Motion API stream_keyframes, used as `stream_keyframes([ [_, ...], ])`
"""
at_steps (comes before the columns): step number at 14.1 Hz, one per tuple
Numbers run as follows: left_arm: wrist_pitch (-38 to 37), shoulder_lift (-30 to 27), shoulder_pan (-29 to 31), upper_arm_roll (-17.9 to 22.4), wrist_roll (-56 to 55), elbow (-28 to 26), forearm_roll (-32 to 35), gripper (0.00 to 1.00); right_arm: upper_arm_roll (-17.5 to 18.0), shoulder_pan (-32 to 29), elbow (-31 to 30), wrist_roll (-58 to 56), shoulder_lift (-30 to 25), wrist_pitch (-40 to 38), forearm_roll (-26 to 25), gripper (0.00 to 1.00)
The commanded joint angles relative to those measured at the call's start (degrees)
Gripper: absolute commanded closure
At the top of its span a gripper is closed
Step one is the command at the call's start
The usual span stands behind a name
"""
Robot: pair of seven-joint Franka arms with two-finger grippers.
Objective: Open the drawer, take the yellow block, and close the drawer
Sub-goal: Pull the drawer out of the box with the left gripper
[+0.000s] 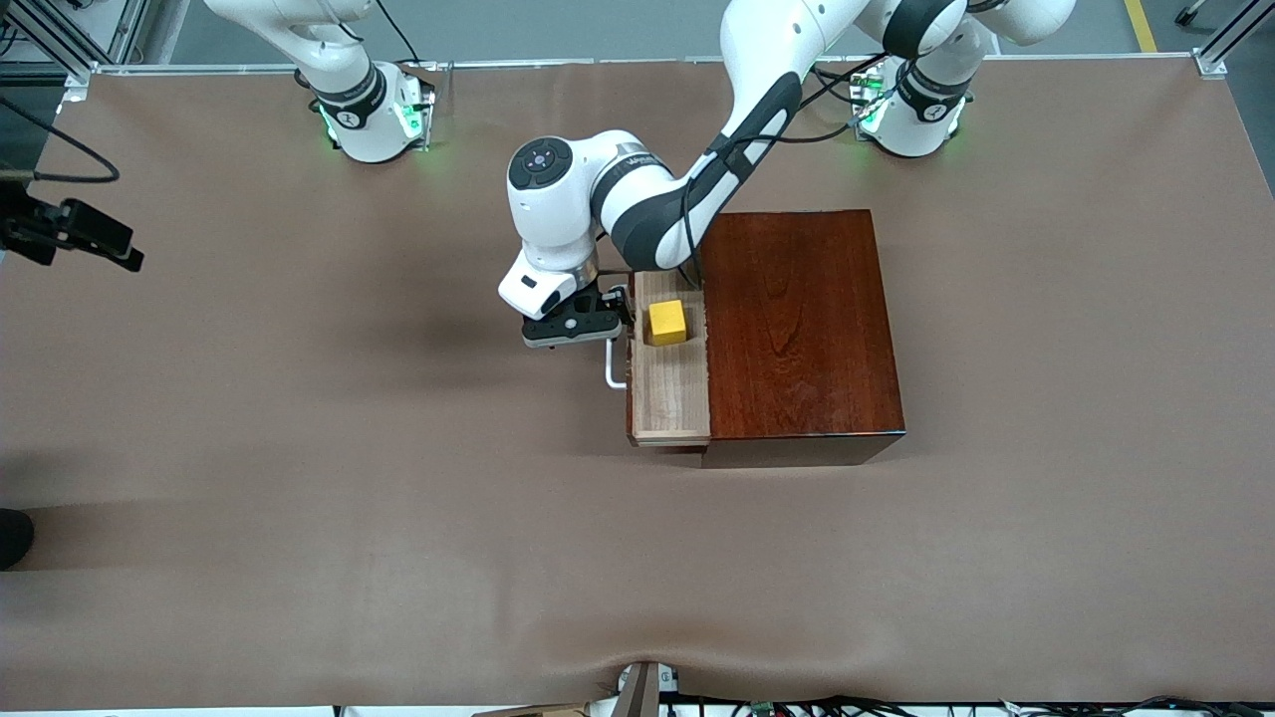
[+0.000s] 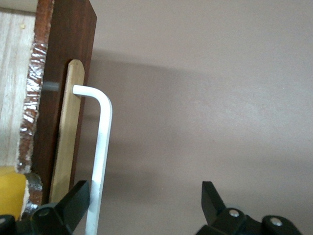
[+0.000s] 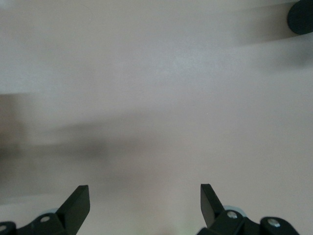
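The dark reddish-brown wooden box (image 1: 797, 319) stands mid-table. Its drawer (image 1: 669, 393) is pulled partly out toward the right arm's end and shows its pale wood interior. The yellow block (image 1: 667, 322) lies in the drawer, at the end farther from the front camera. My left gripper (image 1: 576, 329) is open, low in front of the drawer at its white loop handle (image 1: 612, 366). In the left wrist view the handle (image 2: 103, 142) runs between the jaws of the left gripper (image 2: 145, 198), close against one finger (image 2: 78, 198), and the block's edge (image 2: 11, 188) shows. My right gripper (image 3: 145, 200) is open and empty over bare table.
My right gripper (image 1: 70, 234) hangs over the table edge at the right arm's end. A dark object (image 1: 12, 538) sits at that same edge nearer the front camera. Brown table surface (image 1: 349, 448) spreads round the box.
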Motion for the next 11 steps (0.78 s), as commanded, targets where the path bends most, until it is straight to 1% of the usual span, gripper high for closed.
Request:
stream_keyframes([
  [1,3.0,1.7,-1.3,-0.3,-2.3,1.8,-1.3,0.0,0.2,-0.9,2.5,-0.6,2.6,0.3,0.0,0.0],
  [5,6.0,1.7,-1.0,-0.1,-3.9,1.8,-2.1,0.0,0.1,-0.5,3.7,-0.3,3.4,1.0,-1.2,0.0],
  [8,5.6,1.0,-0.7,0.1,-3.9,1.8,-2.1,0.0,0.2,-0.5,3.7,0.1,3.6,2.0,-1.1,0.0],
  [11,3.8,-2.2,2.3,0.0,-3.6,1.8,-2.2,0.0,0.2,-0.2,3.8,0.2,4.6,4.1,-0.6,0.0],
])
